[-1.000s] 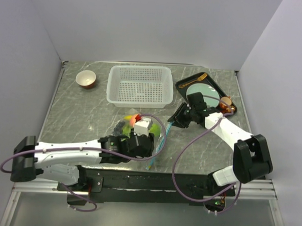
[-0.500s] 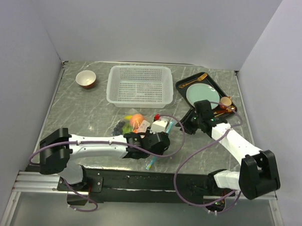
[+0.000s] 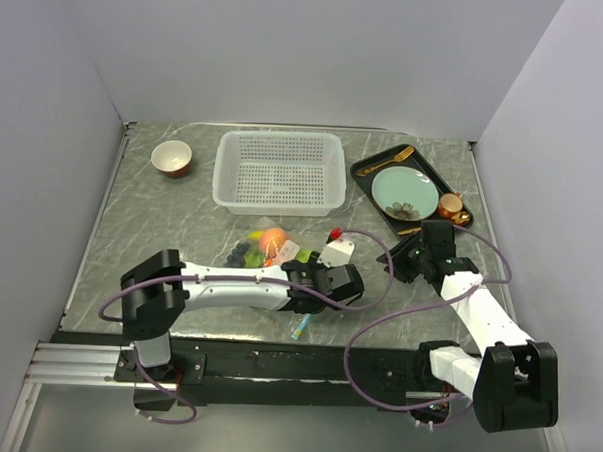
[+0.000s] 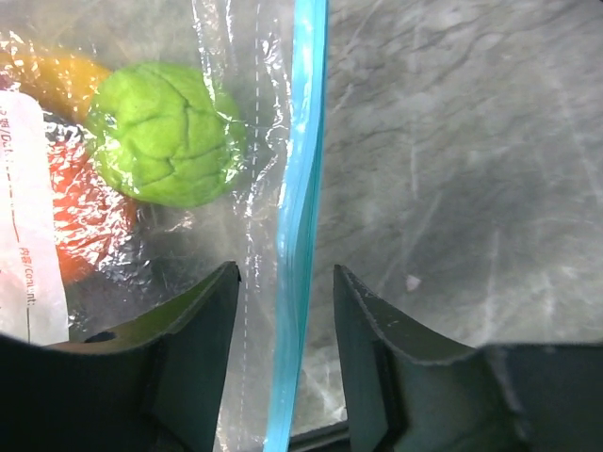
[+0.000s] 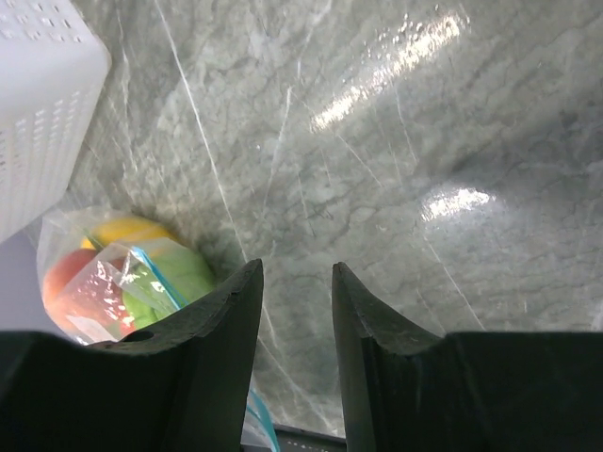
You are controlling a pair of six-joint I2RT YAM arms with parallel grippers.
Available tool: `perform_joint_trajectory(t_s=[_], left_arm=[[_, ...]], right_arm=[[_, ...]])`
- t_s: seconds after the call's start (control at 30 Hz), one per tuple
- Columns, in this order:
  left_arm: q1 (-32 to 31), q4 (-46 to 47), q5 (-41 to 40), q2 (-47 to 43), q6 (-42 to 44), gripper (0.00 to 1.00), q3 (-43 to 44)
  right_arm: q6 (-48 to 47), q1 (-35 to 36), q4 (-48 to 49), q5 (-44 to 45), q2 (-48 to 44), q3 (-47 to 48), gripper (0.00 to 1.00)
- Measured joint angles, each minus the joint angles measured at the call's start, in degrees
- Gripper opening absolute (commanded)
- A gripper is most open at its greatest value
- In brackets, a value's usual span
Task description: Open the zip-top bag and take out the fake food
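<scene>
The zip-top bag (image 3: 265,252) lies mid-table with its teal-blue zip strip (image 3: 299,329) at its near right edge. Fake food shows through it, with an orange fruit (image 3: 273,241) on top. In the left wrist view a green round fruit (image 4: 168,132) and orange and red pieces press against the plastic. My left gripper (image 3: 314,292) is open over the bag's zip edge. The zip strip (image 4: 300,235) runs between its open jaws (image 4: 285,273) without being pinched. My right gripper (image 3: 400,260) is open and empty (image 5: 297,273) over bare marble, right of the bag (image 5: 122,273).
A white perforated basket (image 3: 279,170) stands behind the bag and shows in the right wrist view (image 5: 38,94). A small bowl (image 3: 171,157) sits at the back left. A black tray (image 3: 367,169) at the back right holds a pale-green plate (image 3: 403,190), a fork and an orange cup (image 3: 450,205).
My left gripper has moved right along the bag's near side to the zip edge. My right gripper has drawn back to the right and nearer, away from the bag.
</scene>
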Motion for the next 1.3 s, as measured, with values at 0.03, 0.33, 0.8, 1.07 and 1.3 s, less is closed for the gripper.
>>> perform_joint_trajectory(t_s=[0.03, 0.33, 0.8, 1.07, 1.3], left_arm=[[-0.1, -0.6, -0.4, 0.7, 0.0, 0.49, 0.6], [-0.6, -5.4, -3.4, 3.8, -0.2, 0.42, 2.9], [-0.6, -6.1, -4.0, 5.7, -0.4, 0.38, 3.0], [-0.6, -6.1, -4.3, 6.5, -0.7, 0.22, 3.7], [-0.3, -7.0, -5.6, 6.8, -2.8, 0.01, 4.0]], right_arm=[[-0.1, 0.0, 0.0, -0.2, -0.2, -0.3, 0.43], [-0.8, -0.1, 1.8, -3.3, -4.5, -4.5, 0.43], [1.8, 9.6, 5.2, -3.0, -6.0, -5.7, 0.43], [3.5, 11.9, 7.0, -2.1, -4.9, -5.7, 0.42], [3.7, 14.0, 9.1, -2.1, -4.9, -6.1, 0.41]])
